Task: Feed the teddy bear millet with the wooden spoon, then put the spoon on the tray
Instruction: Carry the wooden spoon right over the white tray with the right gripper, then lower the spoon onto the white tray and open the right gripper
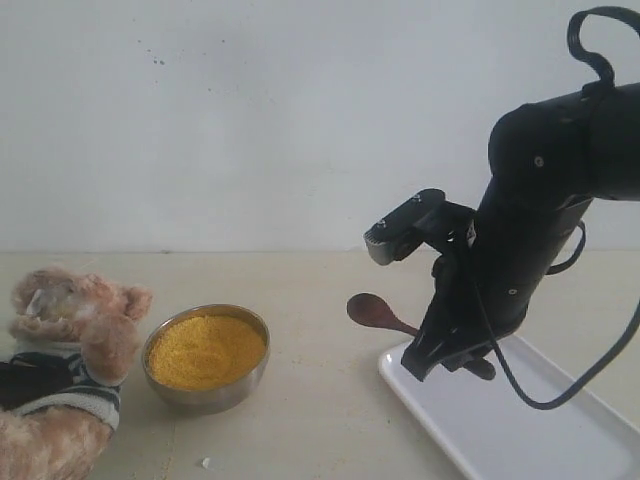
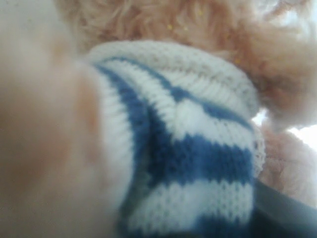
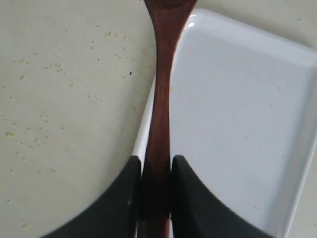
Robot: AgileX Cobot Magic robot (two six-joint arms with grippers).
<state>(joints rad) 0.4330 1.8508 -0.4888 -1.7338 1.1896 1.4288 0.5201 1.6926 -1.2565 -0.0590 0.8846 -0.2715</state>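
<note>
Your right gripper (image 3: 156, 161) pinches the wooden spoon (image 1: 372, 310) by its handle, its long axis pointing out past the tray's (image 1: 560, 425) corner rim toward the millet (image 1: 205, 350), so the tray lies beneath and behind that claw; the left claw is on the teddy bear, though how far open or shut it is you cannot tell.

The wooden spoon (image 3: 161, 99) was seen as smooth, polished wood, the tray (image 3: 237, 129) as glossy white plastic, the teddy bear (image 1: 75, 305) as fuzzy plush.

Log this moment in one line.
right gripper: shut on wooden spoon | wooden spoon: over tray rim, unreleased | millet: in bowl | teddy bear: beside bowl
</note>
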